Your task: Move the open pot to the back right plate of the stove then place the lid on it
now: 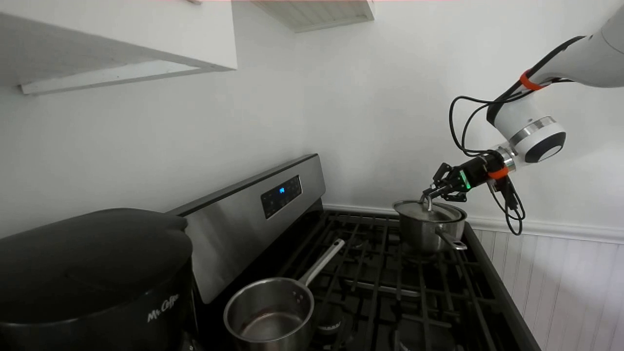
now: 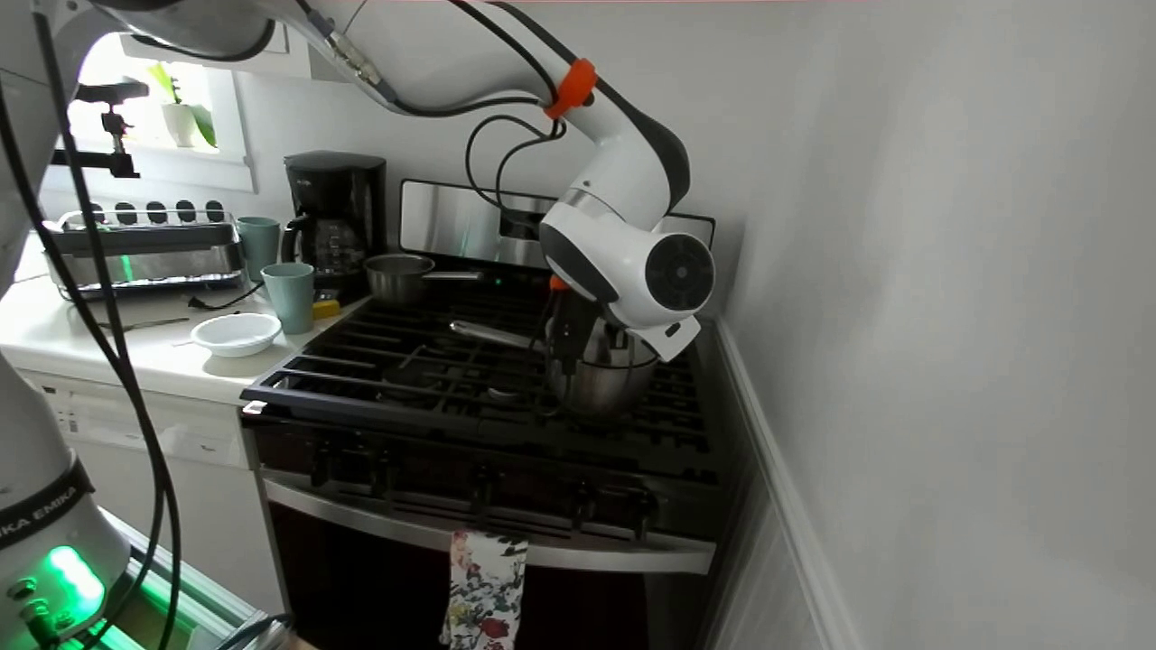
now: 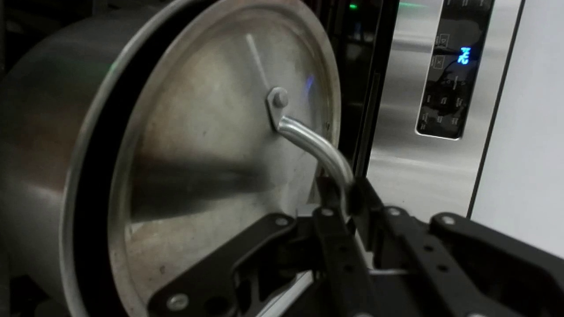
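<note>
the hand [image 3: 347,193] grips the steel lid [image 3: 211,119] by its arched handle [image 3: 317,144], holding it off-centre over the stainless-steel pot [image 1: 421,236].

- Black cooktop with iron grates [image 2: 433,370], centre of frame in an exterior view.
- On it, right of centre: round stainless-steel pot [image 2: 616,390].
- On it, left of centre: long-handled stainless-steel saucepan [image 2: 395,284].
- Smooth white countertop [image 2: 135,357], left of frame; on it: shallow round white bowl [image 2: 237,335], two tapered pale-teal cups [image 2: 291,302], black coffee maker [image 2: 339,226], small yellow block [image 2: 326,310].
</note>
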Tool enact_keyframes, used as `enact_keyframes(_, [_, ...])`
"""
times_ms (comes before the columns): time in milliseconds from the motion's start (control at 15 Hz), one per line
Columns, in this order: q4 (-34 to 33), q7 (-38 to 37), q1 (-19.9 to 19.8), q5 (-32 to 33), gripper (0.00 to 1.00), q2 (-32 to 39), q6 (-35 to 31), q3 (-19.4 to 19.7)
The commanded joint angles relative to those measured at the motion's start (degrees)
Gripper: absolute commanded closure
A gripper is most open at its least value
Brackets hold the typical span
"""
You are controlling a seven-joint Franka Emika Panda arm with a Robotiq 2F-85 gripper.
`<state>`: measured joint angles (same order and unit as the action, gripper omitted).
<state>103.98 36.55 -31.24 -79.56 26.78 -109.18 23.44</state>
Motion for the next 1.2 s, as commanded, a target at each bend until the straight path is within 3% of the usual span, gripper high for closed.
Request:
enact_keyframes(0, [0.01, -0.71, 0.40, 1.46, 0.96, -0.22, -1.86, -0.57])
enact_keyframes(1133, [2.29, -1.17, 0.36, 2.68, 0.96, -1.05, -2.48, 0.26])
